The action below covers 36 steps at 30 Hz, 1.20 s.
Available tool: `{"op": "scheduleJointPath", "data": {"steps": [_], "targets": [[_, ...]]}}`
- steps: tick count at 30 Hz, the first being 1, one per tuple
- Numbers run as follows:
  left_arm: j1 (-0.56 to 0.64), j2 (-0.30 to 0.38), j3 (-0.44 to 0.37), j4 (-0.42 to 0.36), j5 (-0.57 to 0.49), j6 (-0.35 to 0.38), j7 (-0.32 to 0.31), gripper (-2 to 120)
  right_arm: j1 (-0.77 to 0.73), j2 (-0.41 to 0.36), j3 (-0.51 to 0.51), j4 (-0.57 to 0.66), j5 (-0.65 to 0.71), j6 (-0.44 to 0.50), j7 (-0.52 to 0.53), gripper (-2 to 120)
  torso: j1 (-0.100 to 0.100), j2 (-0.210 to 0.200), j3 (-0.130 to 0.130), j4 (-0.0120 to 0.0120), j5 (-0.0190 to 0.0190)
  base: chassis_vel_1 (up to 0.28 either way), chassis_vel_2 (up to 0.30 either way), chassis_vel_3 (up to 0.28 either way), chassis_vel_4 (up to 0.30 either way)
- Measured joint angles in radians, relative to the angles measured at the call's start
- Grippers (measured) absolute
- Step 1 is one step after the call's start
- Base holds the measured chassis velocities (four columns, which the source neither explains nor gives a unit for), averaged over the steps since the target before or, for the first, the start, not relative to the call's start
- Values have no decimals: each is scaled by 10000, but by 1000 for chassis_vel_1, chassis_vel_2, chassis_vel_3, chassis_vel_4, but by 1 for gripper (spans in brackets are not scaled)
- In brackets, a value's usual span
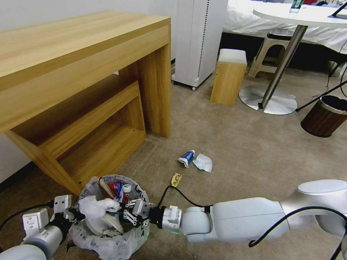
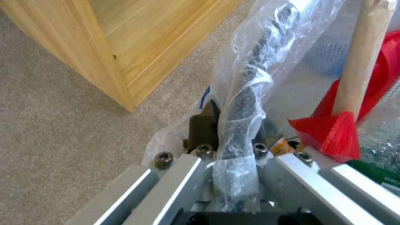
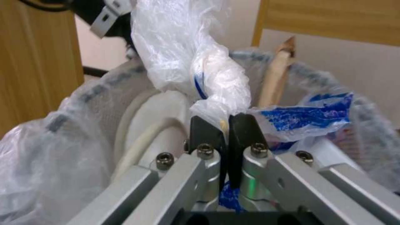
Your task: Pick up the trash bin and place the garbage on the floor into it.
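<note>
Right gripper (image 3: 225,125), inside the trash bin (image 1: 108,242) mouth, is clamped narrow on a crumpled clear wrapper (image 3: 196,62). Left gripper (image 2: 231,125) pinches the bin's rim and liner at the bin's left side; its far finger is hidden behind plastic. The bin sits on the floor (image 1: 235,144) just beside the bench (image 1: 72,72) leg. Bin contents are partly obscured. A blue-white wrapper (image 1: 186,157), tissue (image 1: 203,162) and yellow wrapper (image 1: 176,179) lie on open carpet ahead.
</note>
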Motion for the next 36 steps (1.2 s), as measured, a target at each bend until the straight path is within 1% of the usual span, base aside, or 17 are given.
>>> {"op": "scheduleJointPath", "data": {"steps": [3,5,6,9,11,12,13,15,16,19,21,23,24,25,29,34,36], "targets": [[3,-31,16,4,17,-6,0,0,-5,-99,115,36,-5,-8,-27,6,0,0,0,1,0,0,0,0,0],[54,-70,8,-10,37,-14,0,0,-29,-223,284,83,-28,-8,-60,18,0,0,0,2,-1,0,0,0,0],[54,-70,8,-10,37,-14,0,0,-29,-223,284,83,-28,-8,-60,18,0,0,0,2,-1,0,0,0,0],[100,-95,-18,-57,37,-21,5,0,-107,-356,424,197,-33,-52,-51,32,0,0,0,1,0,0,0,0,0],[107,-110,-18,-70,41,-22,5,0,-134,-384,430,203,-49,-59,-42,35,0,0,0,2,0,0,0,0,0],[114,-137,-19,-91,44,-23,7,0,-184,-421,430,199,-86,-77,-32,41,0,0,0,1,0,0,0,0,0],[114,-137,-19,-91,44,-23,7,0,-184,-421,430,199,-86,-77,-32,41,0,0,0,1,0,0,0,0,0],[118,-175,-18,-125,56,-30,7,0,-255,-429,430,135,-159,-80,-20,53,0,0,0,1,0,0,0,0,0],[118,-175,-18,-125,56,-30,7,0,-255,-429,430,135,-159,-80,-20,53,0,0,0,1,0,0,0,0,0],[130,-221,-17,-160,65,-38,11,0,-291,-402,421,77,-199,-81,-9,67,0,0,0,1,0,0,0,0,0],[135,-230,-18,-161,70,-41,13,0,-295,-399,428,76,-202,-80,-8,70,0,0,0,1,0,0,0,0,0],[155,-276,-17,-159,117,-54,19,0,-308,-384,525,90,-202,-80,22,82,0,0,0,2,0,0,0,0,0],[155,-276,-17,-159,117,-54,19,0,-308,-384,525,90,-202,-80,22,82,0,0,0,2,0,0,0,0,0],[162,-307,-17,-156,148,-60,24,0,-318,-383,600,122,-200,-81,46,86,0,0,0,1,0,0,0,0,0],[191,-369,-21,-142,194,-66,35,0,-432,-485,1187,392,-144,-110,142,99,0,0,0,2,-2,0,0,0,0],[210,-375,-67,-127,215,-87,39,0,-654,-732,2219,880,140,-355,394,100,0,0,0,2,-1,0,0,0,0],[203,-385,-80,-116,219,-103,41,0,-960,-891,3388,1239,811,-714,669,100,0,0,0,2,-2,0,0,0,0]]}}
